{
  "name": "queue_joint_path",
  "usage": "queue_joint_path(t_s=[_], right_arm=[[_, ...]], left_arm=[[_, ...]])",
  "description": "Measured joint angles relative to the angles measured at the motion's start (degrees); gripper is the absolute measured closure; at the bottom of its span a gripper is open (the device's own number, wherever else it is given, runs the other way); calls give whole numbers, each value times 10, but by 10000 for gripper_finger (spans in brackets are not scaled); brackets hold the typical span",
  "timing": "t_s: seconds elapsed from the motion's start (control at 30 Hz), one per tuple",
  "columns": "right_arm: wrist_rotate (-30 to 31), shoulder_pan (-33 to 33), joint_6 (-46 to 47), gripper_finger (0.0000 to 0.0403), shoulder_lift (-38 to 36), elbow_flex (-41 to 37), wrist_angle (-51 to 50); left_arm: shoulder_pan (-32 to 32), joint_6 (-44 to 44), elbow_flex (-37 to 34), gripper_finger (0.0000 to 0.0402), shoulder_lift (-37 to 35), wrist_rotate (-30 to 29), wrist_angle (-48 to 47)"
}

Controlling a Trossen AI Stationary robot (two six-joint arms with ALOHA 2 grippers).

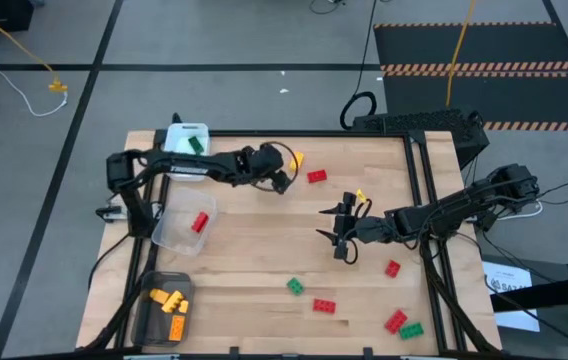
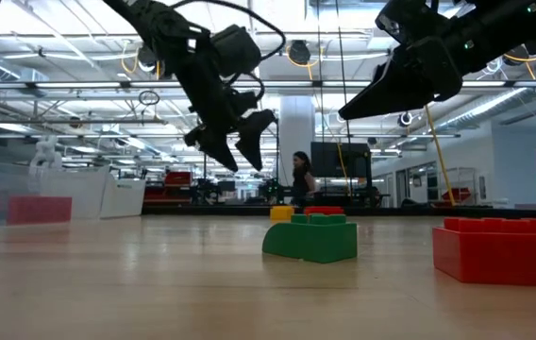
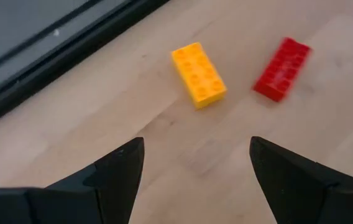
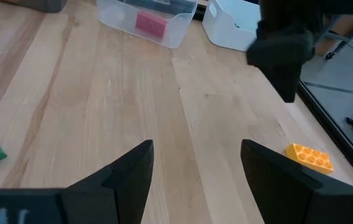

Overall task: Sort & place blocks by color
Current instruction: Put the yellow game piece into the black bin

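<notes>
Jaws wide, empty, both grippers | left gripper above tabletop near yellow block and red block | right gripper mid-tabletop, arm outstretched | clear tray holding one red piece

Grey floor around the wooden table — striped black mat beyond; bright hall with ceiling beams, a distant person.

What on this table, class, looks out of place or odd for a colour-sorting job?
Nothing is spilled or damaged. The white tray holds green, the clear tray red, the dark tray yellow. Several loose blocks remain unsorted on the table, scattered at different angles. Both the left gripper and the right gripper are open, holding nothing.
</notes>
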Motion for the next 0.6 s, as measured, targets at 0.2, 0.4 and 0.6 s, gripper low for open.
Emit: queue_joint_path(t_s=[0.2, 0.4, 0.6], right_arm=[[1, -1, -11, 167, 0, 0, -8], [1, -1, -13, 167, 0, 0, 6], [1, -1, -28, 167, -12, 0, 32]], left_arm=[[8, 15, 0, 108, 0, 70, 50], [5, 18, 0, 108, 0, 93, 103], [24, -22, 19, 108, 1, 80, 84]])
